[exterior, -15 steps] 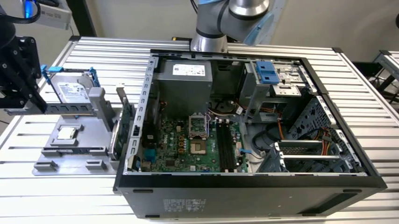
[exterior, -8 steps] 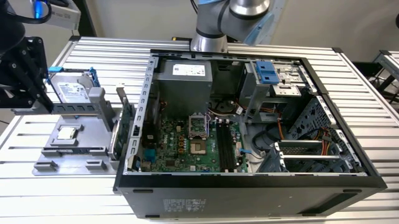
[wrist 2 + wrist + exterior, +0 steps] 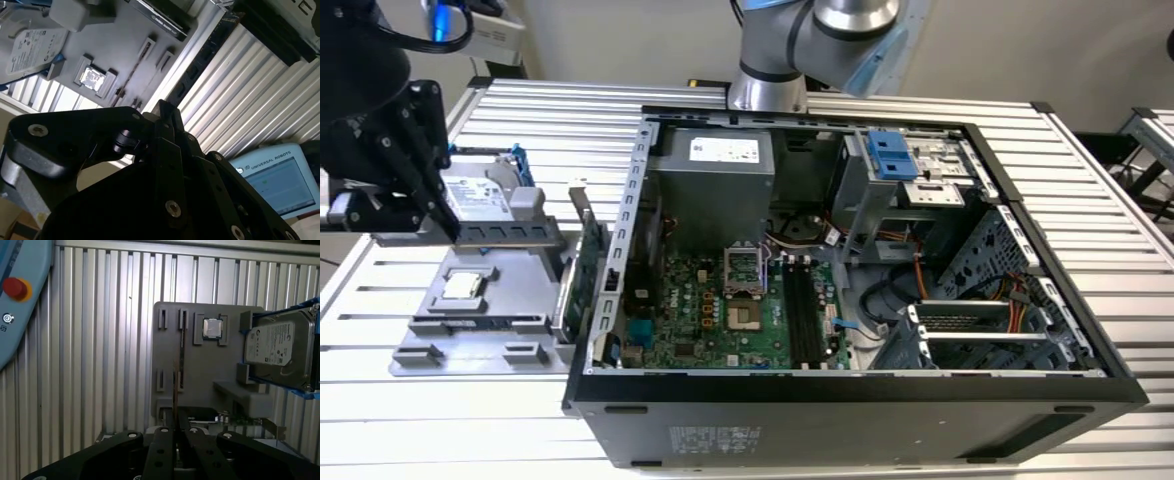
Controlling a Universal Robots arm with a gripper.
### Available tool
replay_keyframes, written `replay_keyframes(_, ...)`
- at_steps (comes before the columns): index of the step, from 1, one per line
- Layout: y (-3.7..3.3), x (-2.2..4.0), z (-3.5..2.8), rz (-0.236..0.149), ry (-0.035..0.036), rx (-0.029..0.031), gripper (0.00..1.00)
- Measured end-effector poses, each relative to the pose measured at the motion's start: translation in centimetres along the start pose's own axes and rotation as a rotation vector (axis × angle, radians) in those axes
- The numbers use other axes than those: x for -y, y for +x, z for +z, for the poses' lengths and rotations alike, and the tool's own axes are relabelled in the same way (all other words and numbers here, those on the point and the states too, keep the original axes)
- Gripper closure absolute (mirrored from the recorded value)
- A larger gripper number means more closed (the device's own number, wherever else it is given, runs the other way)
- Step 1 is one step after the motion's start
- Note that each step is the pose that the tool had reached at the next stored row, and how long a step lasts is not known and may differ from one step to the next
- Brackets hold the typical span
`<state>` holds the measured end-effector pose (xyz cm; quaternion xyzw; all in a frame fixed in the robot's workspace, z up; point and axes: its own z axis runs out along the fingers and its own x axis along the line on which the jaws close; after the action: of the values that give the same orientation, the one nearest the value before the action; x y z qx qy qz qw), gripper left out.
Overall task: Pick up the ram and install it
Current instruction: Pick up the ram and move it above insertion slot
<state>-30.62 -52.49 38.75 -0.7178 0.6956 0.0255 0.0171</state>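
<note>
1. Claw [image 3: 175, 432]: hangs over the grey fixture [image 3: 507, 285] on the tabletop [image 3: 454, 420], at the exterior view's left of the open computer case [image 3: 854, 400]. It is clenched.
2. Ram [image 3: 474, 322]: is held in the claw's fingers, lifted above the fixture. In the first wrist view it reads as a thin dark line roughly in line with the claw.
3. Still on the fixture: hard drive [image 3: 277, 347] in its blue frame, processor chip [image 3: 212, 328], and the green expansion card [image 3: 591, 265] upright just beside the case wall.
4. Risk, grasp: the ram offers only a narrow edge. A slightly offset descent could land beside the slot, or push the stick sideways in the claw.
5. Risk, tilt: a grip away from the stick's middle would probably let it pivot when pressed in.
6. Risk, seating: the black memory slots [image 3: 803, 310] lie deep in the case, close to cables. A tilted or reversed ram would likely jam rather than seat.
</note>
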Motion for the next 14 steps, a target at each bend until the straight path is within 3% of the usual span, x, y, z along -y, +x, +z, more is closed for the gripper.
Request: replay_keyframes(14, 0.10, 3.41, -0.04, 0.000, -0.0037, 0.0002, 1.00)
